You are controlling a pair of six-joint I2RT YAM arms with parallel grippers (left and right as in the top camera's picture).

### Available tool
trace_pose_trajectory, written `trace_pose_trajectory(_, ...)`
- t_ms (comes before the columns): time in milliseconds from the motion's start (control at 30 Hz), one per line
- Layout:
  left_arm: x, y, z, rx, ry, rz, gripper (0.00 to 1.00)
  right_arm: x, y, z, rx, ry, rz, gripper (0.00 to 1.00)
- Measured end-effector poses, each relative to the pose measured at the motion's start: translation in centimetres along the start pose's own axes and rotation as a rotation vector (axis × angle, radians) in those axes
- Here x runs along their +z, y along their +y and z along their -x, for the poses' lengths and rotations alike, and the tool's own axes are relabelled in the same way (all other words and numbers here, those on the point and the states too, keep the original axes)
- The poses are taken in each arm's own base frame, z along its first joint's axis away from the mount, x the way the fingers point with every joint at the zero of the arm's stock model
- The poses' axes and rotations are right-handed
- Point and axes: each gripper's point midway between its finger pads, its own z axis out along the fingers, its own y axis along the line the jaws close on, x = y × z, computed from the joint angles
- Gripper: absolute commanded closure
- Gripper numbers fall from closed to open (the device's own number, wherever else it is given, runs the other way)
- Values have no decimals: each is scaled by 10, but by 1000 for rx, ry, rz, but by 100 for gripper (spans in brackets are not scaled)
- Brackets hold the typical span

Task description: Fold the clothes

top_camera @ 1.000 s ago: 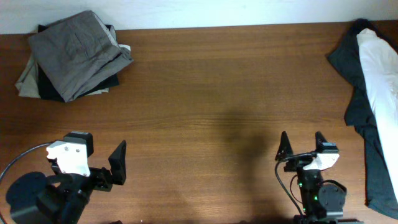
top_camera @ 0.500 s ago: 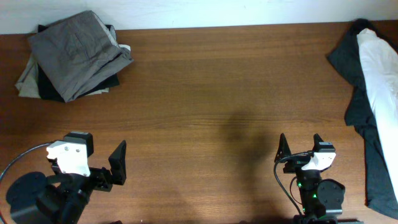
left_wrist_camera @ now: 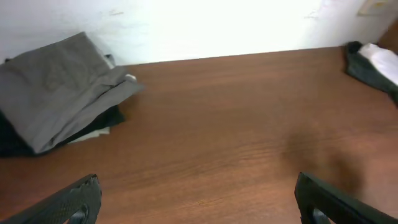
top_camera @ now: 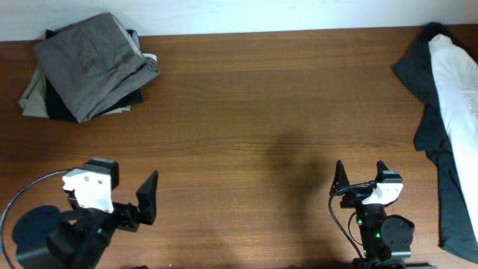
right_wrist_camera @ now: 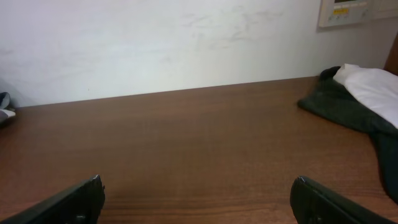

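Your left gripper (left_wrist_camera: 196, 204) and right gripper (top_camera: 361, 178) hang released, empty. Reach for the heap (top_camera: 447, 90) at three o'clock; pinch one layer.

Lighting: we recorded even, fairly bright overhead light. The white wall (left_wrist_camera: 217, 25) was glaring and overexposed in the left wrist view. A faint soft shadow (top_camera: 295, 161) lay on the brown wooden table (top_camera: 224, 97). Both wrist views were slightly soft.

text: none legible | wall panel (right_wrist_camera: 354, 11): markings too small to read
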Motion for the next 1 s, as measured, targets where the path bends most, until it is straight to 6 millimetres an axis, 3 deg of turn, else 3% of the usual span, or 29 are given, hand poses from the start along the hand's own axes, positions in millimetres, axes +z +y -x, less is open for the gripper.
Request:
trace_pose_trajectory(133, 8, -14, -16, 39, -22, -68, 1, 0, 0, 0, -2, 0, 0, 1)
trace_pose_trajectory(267, 34, -20, -50, 88, -137, -119, 1, 0, 0, 0, -3, 0, 0, 1)
trace_pose_trajectory(433, 66, -5, -69, 5, -288, -93, 1, 0, 0, 0, -3, 0, 0, 1)
trace_pose_trajectory(567, 86, 15, -109, -168, -282, -7, 1, 0, 0, 0, -3, 0, 0, 1)
trace_pose_trajectory(833, 92, 37, -126, -235, -357, 112, 1, 0, 0, 0, -3, 0, 0, 1)
trace_pose_trajectory(1000, 92, 40, -127, -139, -348, 149, 1, 0, 0, 0, -3, 0, 0, 1)
